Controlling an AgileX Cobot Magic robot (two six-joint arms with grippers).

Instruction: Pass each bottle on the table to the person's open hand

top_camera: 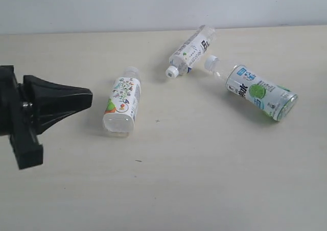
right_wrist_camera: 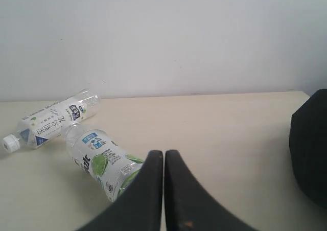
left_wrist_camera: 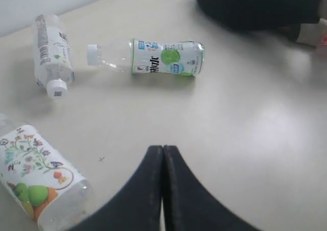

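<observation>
Counting stock on the surface (top_camera: 204,185): three bottles, all lying on their sides, none in my grip.
Item one: floral-label bottle (top_camera: 122,106), near my left claw (top_camera: 88,96), not touching it.
Item two: white-black label bottle (top_camera: 191,49), toward the far edge.
Item three: white-blue bottle with green fruit (top_camera: 258,91), its cap close beside item two.
Left claw: fingers pressed together, empty.
Right claw (right_wrist_camera: 164,162): fingers together, empty.
Person's open hand: not in view.
Judgement: three handovers left to do; any fourth bottle is nowhere clearly on show.
</observation>
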